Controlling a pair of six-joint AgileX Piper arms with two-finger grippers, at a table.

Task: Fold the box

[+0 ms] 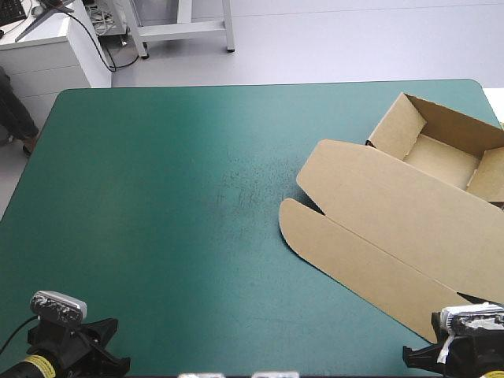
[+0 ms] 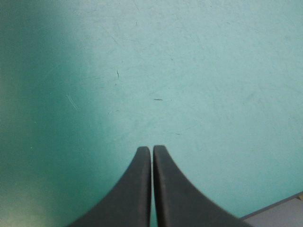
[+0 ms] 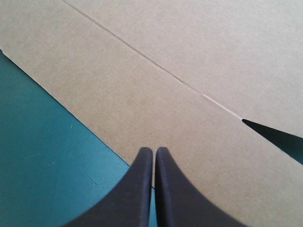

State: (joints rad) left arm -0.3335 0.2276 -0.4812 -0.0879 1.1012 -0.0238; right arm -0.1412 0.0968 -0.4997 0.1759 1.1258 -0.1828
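The left gripper [image 2: 152, 149] has its black fingers [image 2: 136, 189] pressed together, holding nothing, over the bare teal-green cover [image 1: 157, 157] near the left corner. The right gripper [image 3: 154, 150] is also pressed together and empty, above the near edge of the brown box [image 1: 402, 206]. The box lies on the cover's right side: an open tray [image 1: 441, 161] far off, its lid [image 1: 370, 236] flat. Small scratches [image 1: 240, 193] mark the cover.

Box [image 1: 394, 213]: plain brown board, one shade throughout, a thin darker crease line across the flat lid. Cover [image 1: 173, 197]: plain teal-green, darker toward the left edge, faint dark scuffs near the middle. Left gripper [image 2: 152, 149]: black with a silver-white top and a yellow band. Right gripper [image 3: 154, 150]: black with a silver-white top and a yellow band.
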